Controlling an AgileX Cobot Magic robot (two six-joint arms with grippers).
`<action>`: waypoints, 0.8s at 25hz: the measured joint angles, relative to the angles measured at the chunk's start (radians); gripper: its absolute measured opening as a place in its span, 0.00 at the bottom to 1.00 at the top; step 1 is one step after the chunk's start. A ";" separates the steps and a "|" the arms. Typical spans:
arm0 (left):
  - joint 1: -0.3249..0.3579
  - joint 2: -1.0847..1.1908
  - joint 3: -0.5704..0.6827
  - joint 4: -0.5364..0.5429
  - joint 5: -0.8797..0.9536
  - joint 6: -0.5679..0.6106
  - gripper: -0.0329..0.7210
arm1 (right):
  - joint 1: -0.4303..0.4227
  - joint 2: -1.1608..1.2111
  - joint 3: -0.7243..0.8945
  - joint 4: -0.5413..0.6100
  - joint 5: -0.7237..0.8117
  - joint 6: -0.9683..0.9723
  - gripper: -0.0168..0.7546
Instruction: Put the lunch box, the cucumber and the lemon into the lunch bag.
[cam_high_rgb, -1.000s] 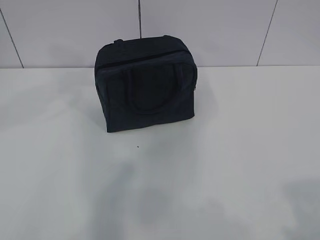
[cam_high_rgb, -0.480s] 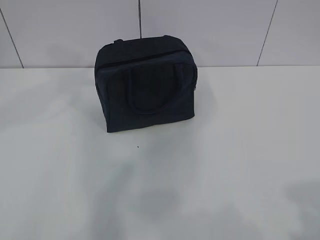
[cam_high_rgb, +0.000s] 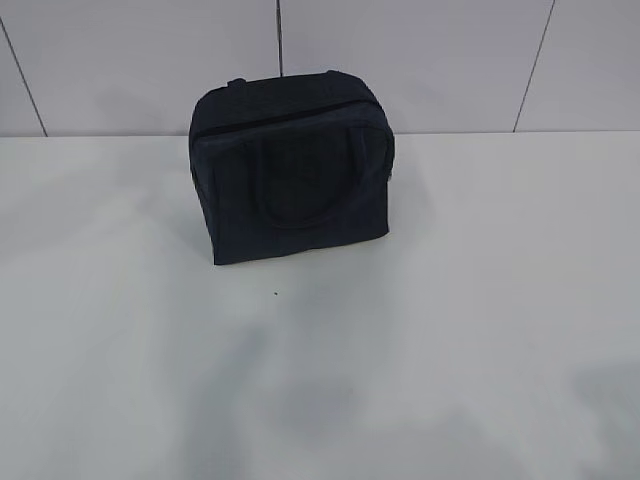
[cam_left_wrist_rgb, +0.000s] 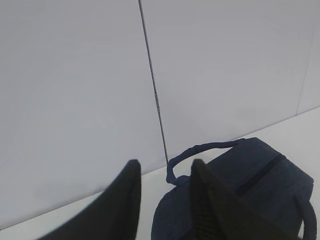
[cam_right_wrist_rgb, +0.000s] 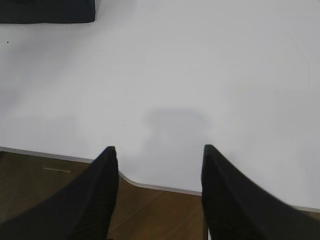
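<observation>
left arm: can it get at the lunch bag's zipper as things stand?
Probably yes. The left end effector is open and empty, in front of the lunch bag and higher; nothing sits between it and the closed zipper line.

A dark navy lunch bag (cam_high_rgb: 290, 170), plain and unpatterned, with matching navy loop handles, stands on a white table (cam_high_rgb: 480, 300) before pale grey wall panels (cam_high_rgb: 420, 60) split by thin dark seams; black gripper fingers (cam_left_wrist_rgb: 127, 200) frame the wrist views.

A white worktop (cam_high_rgb: 480, 300) meets a tiled wall at its far edge. On it, toward the back near the middle, stands the dark navy lunch bag (cam_high_rgb: 290, 170), upright, zipped shut.
</observation>
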 joint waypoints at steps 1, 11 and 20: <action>0.000 0.000 0.000 0.000 0.005 0.000 0.36 | 0.000 0.000 0.000 0.000 0.000 0.000 0.55; 0.000 0.000 0.000 0.000 0.062 0.000 0.36 | 0.000 0.000 0.000 0.000 0.000 0.000 0.55; 0.000 -0.019 0.000 0.000 0.150 0.090 0.36 | 0.000 0.000 0.000 0.000 0.000 0.000 0.55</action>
